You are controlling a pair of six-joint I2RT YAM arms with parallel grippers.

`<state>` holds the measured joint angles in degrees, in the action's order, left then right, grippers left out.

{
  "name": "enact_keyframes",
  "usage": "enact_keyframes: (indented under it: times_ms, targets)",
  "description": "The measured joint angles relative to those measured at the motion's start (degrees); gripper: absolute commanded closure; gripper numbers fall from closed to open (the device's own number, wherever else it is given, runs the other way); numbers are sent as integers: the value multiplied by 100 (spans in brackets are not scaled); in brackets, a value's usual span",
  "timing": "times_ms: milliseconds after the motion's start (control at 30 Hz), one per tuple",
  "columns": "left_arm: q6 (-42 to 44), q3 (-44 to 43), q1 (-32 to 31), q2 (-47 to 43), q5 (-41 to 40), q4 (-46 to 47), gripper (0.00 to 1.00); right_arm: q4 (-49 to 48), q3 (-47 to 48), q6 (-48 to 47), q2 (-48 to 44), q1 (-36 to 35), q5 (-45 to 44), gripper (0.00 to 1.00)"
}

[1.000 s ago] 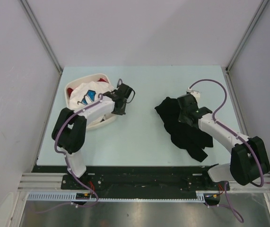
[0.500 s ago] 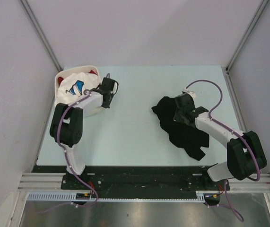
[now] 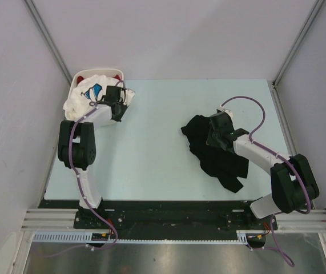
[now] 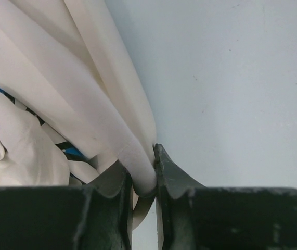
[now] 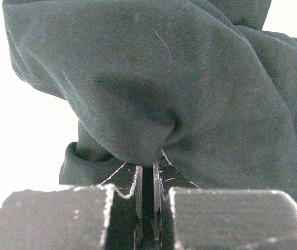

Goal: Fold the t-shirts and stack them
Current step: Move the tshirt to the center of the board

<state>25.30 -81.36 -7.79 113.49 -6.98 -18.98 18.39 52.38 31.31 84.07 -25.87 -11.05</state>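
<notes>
The white oval basket [image 3: 99, 77] sits at the far left corner, holding a white t-shirt with blue print [image 3: 86, 95] and a red one [image 3: 80, 78]. My left gripper [image 3: 119, 95] is shut on the basket's rim [image 4: 112, 125], seen close in the left wrist view with the white t-shirt [image 4: 23, 151] inside. My left gripper [image 4: 144, 179] pinches the rim between both fingers. The black t-shirt [image 3: 220, 160] lies crumpled right of centre. My right gripper [image 3: 211, 135] is shut on a fold of it; the right wrist view shows the black t-shirt [image 5: 164, 78] bunched over my right gripper [image 5: 146, 177].
The pale blue table [image 3: 151, 148] is bounded by grey walls on the left, back and right. The black base rail [image 3: 168, 211] runs along the near edge.
My left gripper has dragged the basket a little further back and left into the far left corner. My right gripper has moved slightly left and away with the black t-shirt.
</notes>
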Motion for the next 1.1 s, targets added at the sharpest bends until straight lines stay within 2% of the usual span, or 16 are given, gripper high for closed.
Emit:
enact_keyframes:
  times_ms: [100,167,200,233,367,500,567,733,867,1000,1033,1100]
  targets:
    - [144,17,68,0,15,46,75,-55,0,-2,0,28,26,100]
    - [186,76,70,-24,-28,133,52,-90,0,0,0,44,63,100]
    - [205,127,72,-44,-92,227,29,-114,0,2,2,50,85,100]
    - [236,144,96,-44,-111,269,1,-133,0,2,4,52,96,100]
    - [-61,157,319,-70,-393,463,0,-175,11,0,63,52,96,100]
    - [-656,-35,295,-240,-503,31,0,-103,92,-9,76,28,20,100]
    - [-1126,-157,87,-505,-529,-273,0,26,240,-90,76,-55,-11,100]
    - [-2140,-107,-1169,-1810,-319,-780,0,363,1110,-448,33,-791,184,100]
    - [-2592,706,-2302,-3224,-20,-636,0,542,1731,-501,-393,-1235,651,100]
    - [-2955,1729,-2546,-4341,195,-529,0,800,1978,-455,-1172,-1259,848,100]
    - [-3021,1932,-2546,-4518,208,-531,0,949,1982,-437,-1405,-1252,684,46]
    - [-3139,2249,-2549,-4769,229,-509,0,1307,1976,-389,-1759,-1231,201,2]
